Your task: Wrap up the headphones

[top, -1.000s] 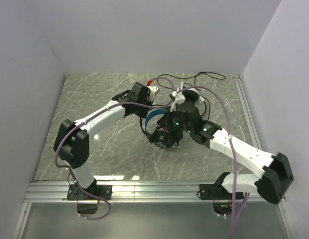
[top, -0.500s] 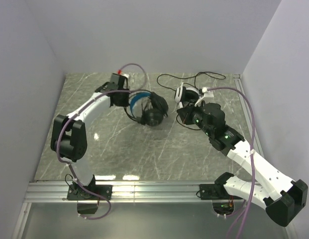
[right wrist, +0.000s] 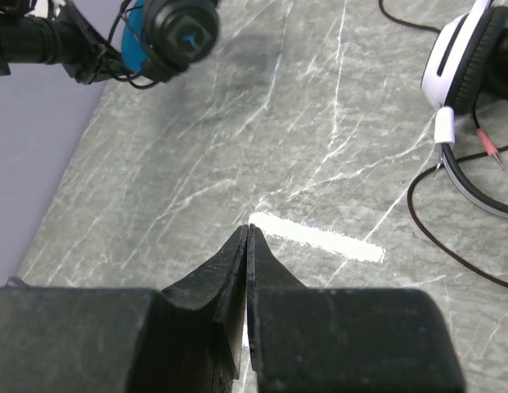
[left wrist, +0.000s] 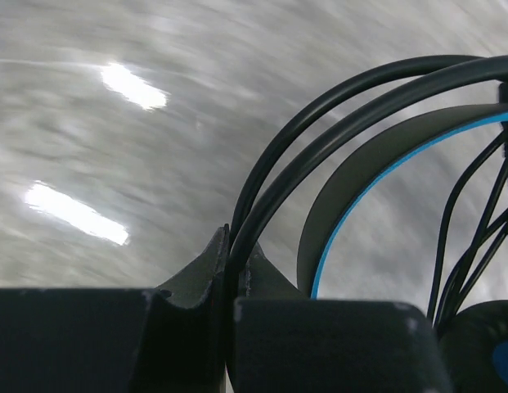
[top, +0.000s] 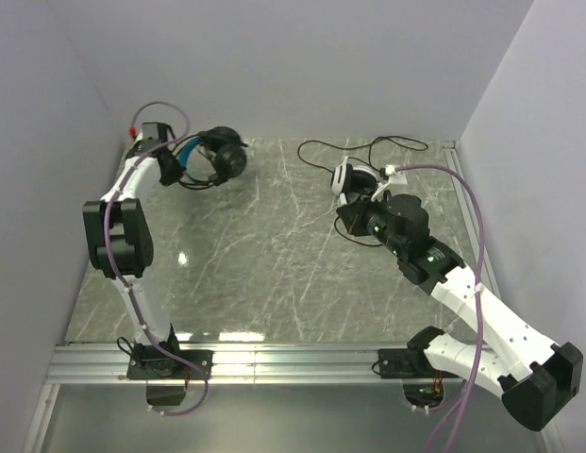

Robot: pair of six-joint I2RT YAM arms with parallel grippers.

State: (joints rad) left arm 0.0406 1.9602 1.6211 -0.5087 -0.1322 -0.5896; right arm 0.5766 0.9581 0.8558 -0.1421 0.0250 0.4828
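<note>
The black headphones with a blue headband [top: 206,157] hang at the far left back corner, near the wall, cable looped around them. My left gripper [top: 170,162] is shut on them. In the left wrist view its jaws [left wrist: 234,246] pinch two black strands that arc beside the blue-edged headband [left wrist: 361,176]. The white headphones with black pads [top: 353,176] lie on the table at the back right, their thin black cable [top: 368,149] sprawled behind them. My right gripper [top: 347,219] hovers just in front of them, shut and empty [right wrist: 248,233]; the white headphones [right wrist: 466,57] lie ahead to its right.
The table is grey marble [top: 274,255]. A purple-grey side wall [right wrist: 33,155] closes the left edge and a metal rail [top: 467,226] runs along the right. The white headset's cable [right wrist: 450,237] loops on the table behind my right gripper.
My left arm has swung the black and blue headphones from the table's middle to the far left back corner. My right arm drew back from them earlier and has since stayed still.
</note>
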